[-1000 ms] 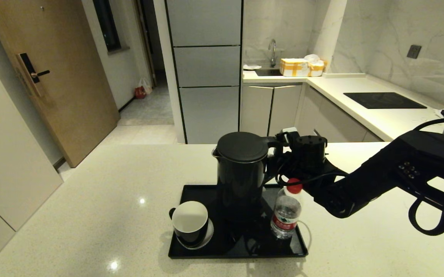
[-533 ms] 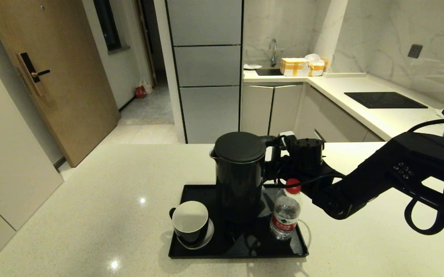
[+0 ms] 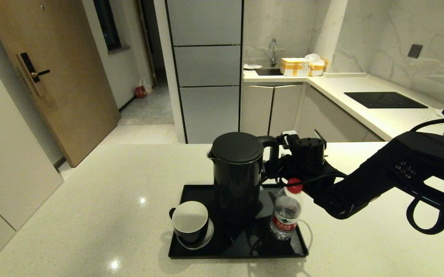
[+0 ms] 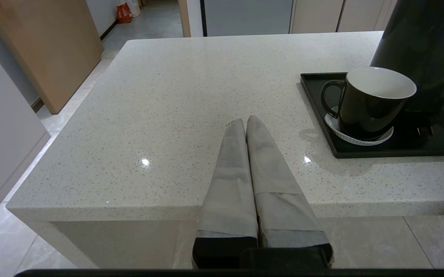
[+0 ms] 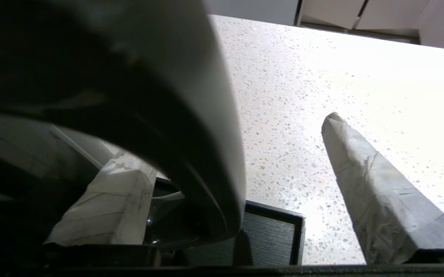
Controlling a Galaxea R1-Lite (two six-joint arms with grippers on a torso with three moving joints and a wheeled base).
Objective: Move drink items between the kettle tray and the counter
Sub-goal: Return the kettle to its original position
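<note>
The water bottle label's print seems too small to read.

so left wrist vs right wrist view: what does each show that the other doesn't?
Left wrist only: the left gripper shut, parked off the counter's near edge; the mug on its white coaster.

Right wrist only: the right gripper open, its fingers straddling the kettle's loop handle without pinching it.

Both: the speckled counter, the black tray's rim, the kettle body.
</note>
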